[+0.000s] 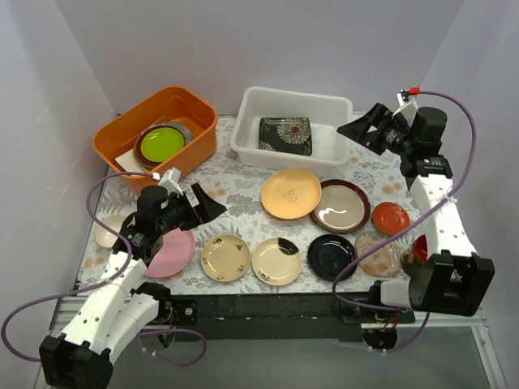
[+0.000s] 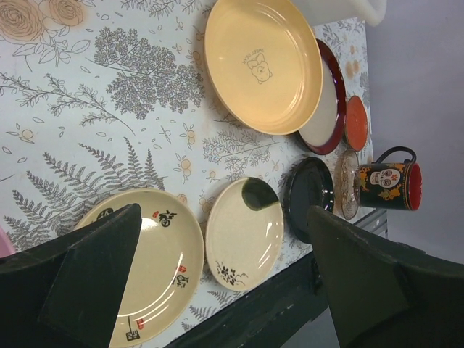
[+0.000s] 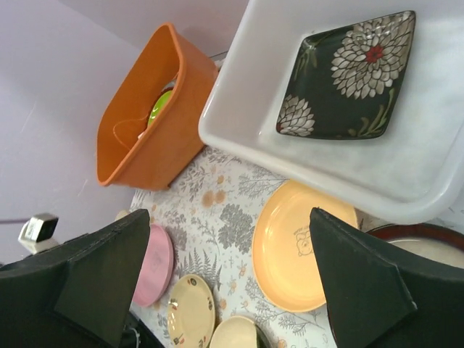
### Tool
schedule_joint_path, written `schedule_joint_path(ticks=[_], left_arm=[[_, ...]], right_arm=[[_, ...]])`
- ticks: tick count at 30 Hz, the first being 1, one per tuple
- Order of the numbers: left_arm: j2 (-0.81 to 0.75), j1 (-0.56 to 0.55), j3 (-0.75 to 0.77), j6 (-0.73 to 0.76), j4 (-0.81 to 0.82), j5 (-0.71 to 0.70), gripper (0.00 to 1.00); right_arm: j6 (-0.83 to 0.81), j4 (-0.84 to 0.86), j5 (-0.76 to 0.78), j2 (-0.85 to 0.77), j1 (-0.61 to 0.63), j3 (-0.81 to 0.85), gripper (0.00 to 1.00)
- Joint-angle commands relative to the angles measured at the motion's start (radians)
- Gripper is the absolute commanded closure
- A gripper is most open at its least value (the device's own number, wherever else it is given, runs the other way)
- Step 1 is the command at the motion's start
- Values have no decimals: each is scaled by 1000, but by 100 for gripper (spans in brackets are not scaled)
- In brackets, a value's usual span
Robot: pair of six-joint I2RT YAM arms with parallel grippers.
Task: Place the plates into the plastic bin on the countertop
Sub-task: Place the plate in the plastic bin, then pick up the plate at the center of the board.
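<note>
The black square floral plate (image 1: 285, 134) (image 3: 348, 76) lies flat inside the white plastic bin (image 1: 246, 148) (image 3: 239, 127). My right gripper (image 1: 354, 126) (image 3: 229, 214) hangs open and empty beside the bin's right end. On the fern-print countertop (image 1: 243, 186) rest a gold plate (image 1: 290, 193), a brown-rimmed one (image 1: 342, 206), an orange-red one (image 1: 391, 217), a glossy black one (image 1: 332, 257), a speckled one (image 1: 378, 254), two cream ones (image 1: 276, 261) (image 1: 226, 258) and a pink one (image 1: 172, 251). My left gripper (image 1: 209, 203) (image 2: 223, 214) hovers open above the cream plates (image 2: 243, 232).
An orange tub (image 1: 158, 134) with a lime-green plate (image 1: 161, 143) stands at the back left. A black and red skull cup (image 2: 391, 186) sits at the front right corner. A small cream dish (image 1: 108, 230) lies at the left edge.
</note>
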Motion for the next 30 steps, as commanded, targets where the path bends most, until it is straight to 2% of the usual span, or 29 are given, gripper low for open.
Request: schedule_joint_path(ticks=[1,8,15,22,30], left_arm=[[31,-4,10,18,35,25,2],[93,-3,-9,12,52,48,2],[116,-3,-29,3,71,59,2],[151,-11,-47,-44,110,87,2],[238,-106,-21,-74,181,22,2]], right_arm=[[-59,-20,-63,-111,2,-76,2],[-161,-158,0,-280,5,-292,2],[-286,-327,15,-358,11,-381,4],[-280,-334,24,-403,49,-478,5],[-252,-328,37,-381,97,-545,5]])
